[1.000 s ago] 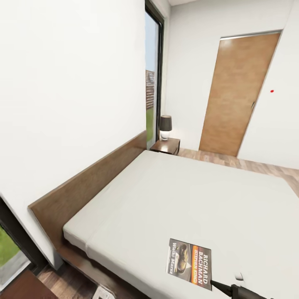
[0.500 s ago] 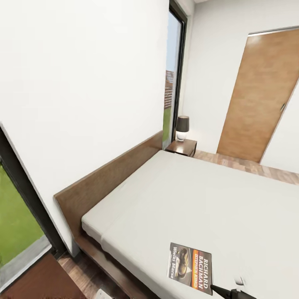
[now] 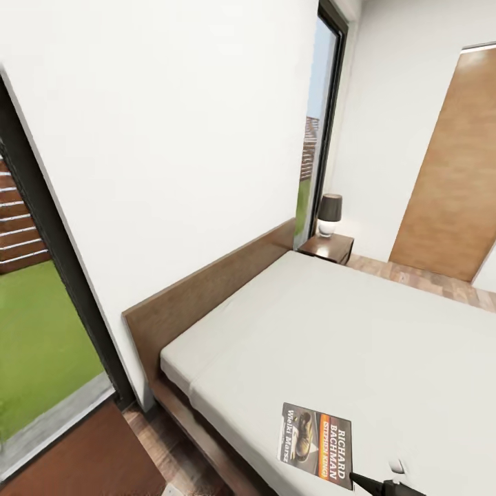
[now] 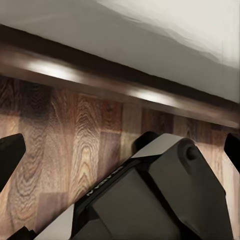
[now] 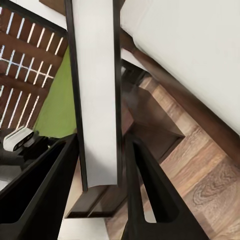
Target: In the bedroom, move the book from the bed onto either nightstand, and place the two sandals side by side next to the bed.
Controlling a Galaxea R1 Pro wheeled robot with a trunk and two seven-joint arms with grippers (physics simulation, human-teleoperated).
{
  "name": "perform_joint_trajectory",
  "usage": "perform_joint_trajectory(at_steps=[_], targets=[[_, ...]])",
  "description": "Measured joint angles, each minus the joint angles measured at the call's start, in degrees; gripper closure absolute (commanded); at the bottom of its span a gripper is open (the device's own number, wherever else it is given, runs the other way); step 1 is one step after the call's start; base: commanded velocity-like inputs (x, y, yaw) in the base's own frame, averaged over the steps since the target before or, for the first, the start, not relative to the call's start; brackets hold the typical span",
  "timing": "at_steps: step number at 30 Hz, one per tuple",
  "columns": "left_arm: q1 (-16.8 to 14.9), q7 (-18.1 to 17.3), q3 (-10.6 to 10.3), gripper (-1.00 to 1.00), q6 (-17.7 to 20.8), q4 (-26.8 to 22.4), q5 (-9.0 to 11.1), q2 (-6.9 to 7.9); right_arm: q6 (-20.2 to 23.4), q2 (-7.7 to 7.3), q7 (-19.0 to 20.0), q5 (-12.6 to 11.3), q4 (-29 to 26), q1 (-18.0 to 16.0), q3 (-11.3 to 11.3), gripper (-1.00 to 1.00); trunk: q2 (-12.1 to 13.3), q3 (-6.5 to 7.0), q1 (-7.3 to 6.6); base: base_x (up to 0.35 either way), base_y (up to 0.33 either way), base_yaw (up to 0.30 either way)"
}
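Head view: the whole scene has slid rightward against the earlier pictures, so the camera has turned left. The wooden door (image 3: 458, 165) is now cut by the right edge, and a tall window (image 3: 38, 303) with green lawn behind it has opened up at the left. The book (image 3: 316, 445) keeps its place low in the picture, and the right end effector (image 3: 375, 480) still shows as a dark tip at its lower right corner.

The book appears to be clamped at that corner by the right end effector, above the near part of the white mattress of the bed (image 3: 358, 344). In the right wrist view a thin pale slab, seen edge-on, stands between the two dark fingers (image 5: 150, 190), which sit narrow against it. The cover reads "RICHARD BACHMAN" in black, "STEPHEN KING" on the orange band, and a pale title line, "Wielki Marsz".

The nightstand (image 3: 329, 246) stands at the far end of the brown headboard (image 3: 213, 289), beside the bed, carrying a dark-shaded lamp (image 3: 329, 215).

Left wrist view: dark parts of the left end effector over the wood floor (image 4: 65, 150), beside the bed's brown frame; I cannot tell how wide it stands.
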Motion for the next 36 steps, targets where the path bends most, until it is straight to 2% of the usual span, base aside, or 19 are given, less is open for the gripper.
perform_joint_trajectory(at_steps=[11, 17, 36], targets=[[0.0, 0.2, 0.0, -1.0, 0.0, 0.0, -0.1, 0.09, 0.0, 0.0, -0.1, 0.0, 0.0, 0.0, 0.0, 1.0, 0.0, 0.0, 0.0, 0.0, 0.0, 0.232], [0.0, 0.1, -0.1, -1.0, 0.1, 0.0, -1.8, 0.09, 0.0, 0.0, -0.1, 0.0, 0.0, 0.0, 0.0, 1.0, 0.0, 0.0, 0.0, 0.0, 0.0, 0.232], [0.0, 0.1, -0.1, -1.0, 0.1, 0.0, -1.9, 0.03, 0.0, 0.08, -0.1, 0.0, 0.0, 0.0, 0.0, 1.0, 0.0, 0.0, 0.0, 0.0, 0.0, 0.232]])
